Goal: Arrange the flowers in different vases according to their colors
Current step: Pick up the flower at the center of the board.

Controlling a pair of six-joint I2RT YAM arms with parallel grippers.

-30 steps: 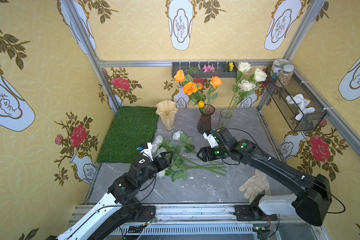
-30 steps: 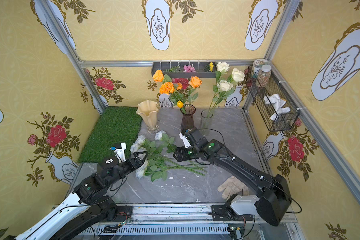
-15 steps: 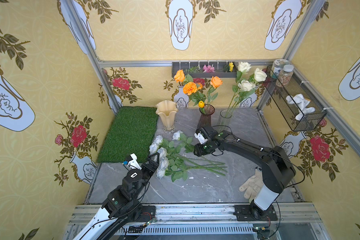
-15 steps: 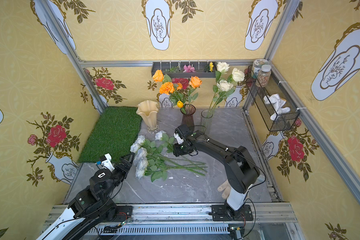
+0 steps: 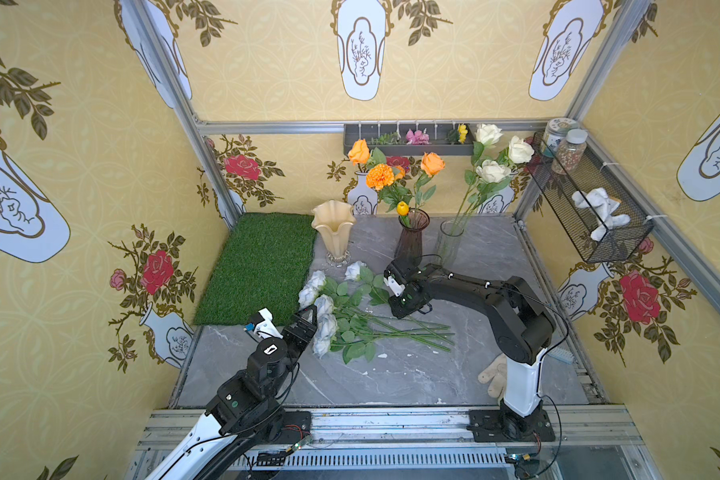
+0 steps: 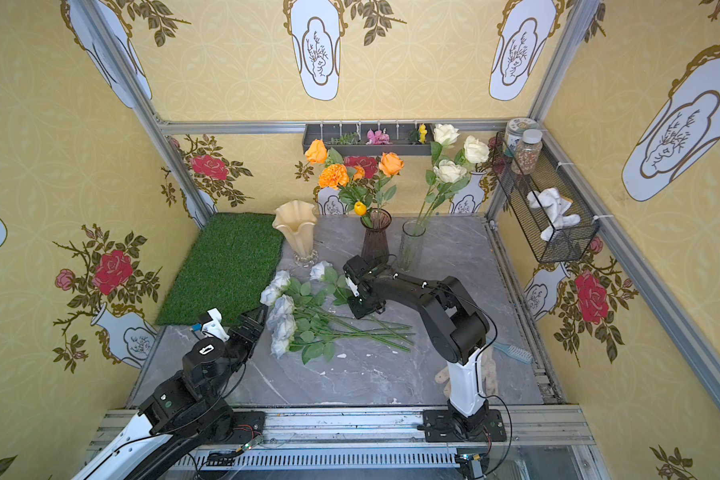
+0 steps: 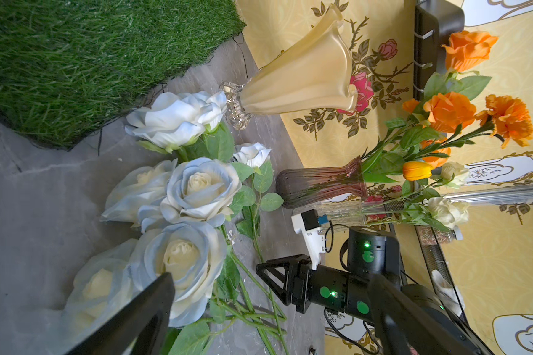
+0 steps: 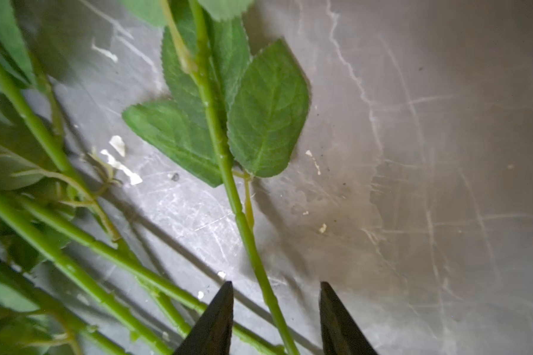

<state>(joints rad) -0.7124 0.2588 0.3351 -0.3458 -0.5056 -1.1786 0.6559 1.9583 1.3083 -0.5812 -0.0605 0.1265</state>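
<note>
Several pale blue-white roses [image 5: 325, 316] [image 6: 283, 316] [image 7: 197, 184] lie on the grey table, stems pointing right. My right gripper [image 5: 395, 309] [image 6: 356, 309] [image 8: 276, 284] points down over those stems. It is open, and one green stem [image 8: 243, 221] runs between its fingers without touching them. My left gripper [image 5: 306, 320] [image 6: 256, 318] [image 7: 271, 279] is wide open just left of the blooms and holds nothing. At the back, the cream-amber vase [image 5: 333, 232] is empty. The purple vase [image 5: 410, 239] holds orange flowers [image 5: 379, 176]. The clear vase [image 5: 447, 243] holds cream-white roses [image 5: 493, 170].
A green grass mat [image 5: 262, 266] covers the back left of the table. A wire basket [image 5: 591, 199] with jars and a cloth hangs on the right wall. A grey shelf [image 5: 408, 141] with small sprigs is on the back wall. A glove [image 5: 493, 374] and a brush [image 6: 514, 353] lie by the right arm's base.
My right gripper has moved left and down onto the stems, and its jaws have narrowed around one stem. My left arm has drawn back a little toward the front, its gripper still open by the blooms.
</note>
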